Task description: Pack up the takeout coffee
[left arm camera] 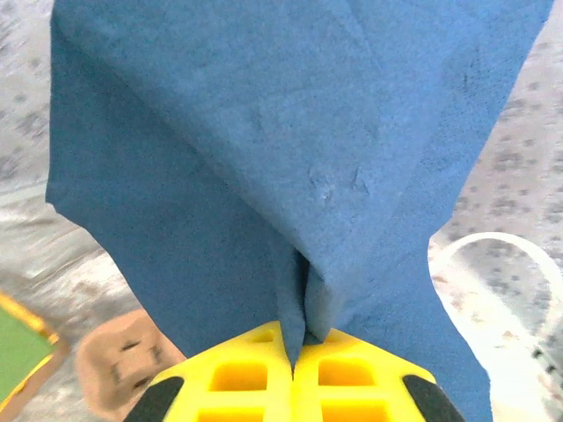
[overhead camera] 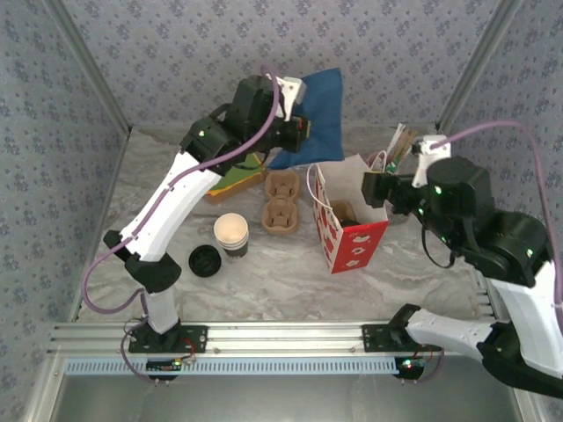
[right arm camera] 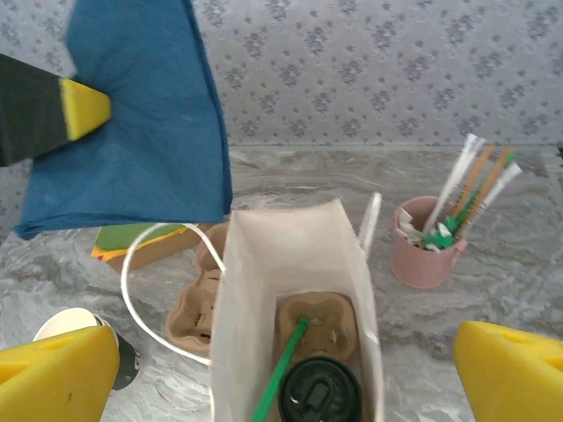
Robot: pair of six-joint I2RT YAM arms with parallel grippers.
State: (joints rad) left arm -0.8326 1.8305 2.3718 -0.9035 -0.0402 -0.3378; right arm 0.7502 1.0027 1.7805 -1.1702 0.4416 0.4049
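While my left end effector (left arm camera: 293, 341) pinches the blue napkin (left arm camera: 264, 158) and my right end effector (right arm camera: 286, 352) hangs spread above the paper bag (right arm camera: 290, 246) holding the takeout coffee (right arm camera: 318, 396), I'd lower the napkin in gently beside it.

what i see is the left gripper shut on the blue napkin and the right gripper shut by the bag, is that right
Not quite. The right gripper is open: the right wrist view shows its yellow fingers spread wide on either side of the bag. The left gripper is indeed shut on the blue napkin.
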